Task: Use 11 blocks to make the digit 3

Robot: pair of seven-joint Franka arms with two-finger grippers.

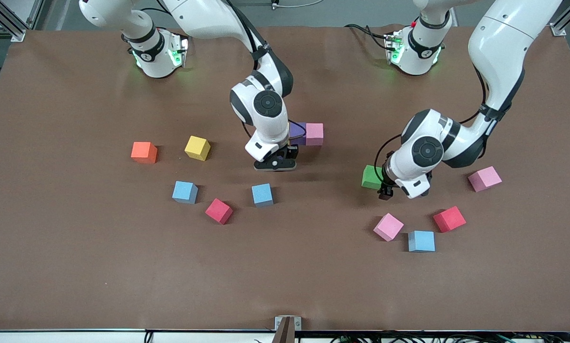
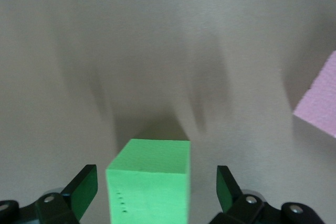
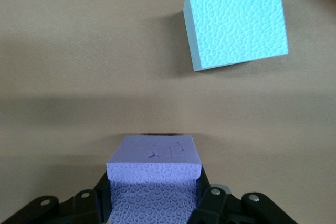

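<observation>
Right gripper [image 3: 152, 203] is clamped on a purple cube [image 3: 153, 174] over the worktop [image 1: 75, 267]; left gripper [image 2: 156, 195], fingers apart, is above the green cube [image 2: 149, 187].

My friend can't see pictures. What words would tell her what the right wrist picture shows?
The right gripper holds a purple foam cube between its black jaws, just above a brown table. A light blue cube sits on the table a little way off, apart from the purple one.
</observation>
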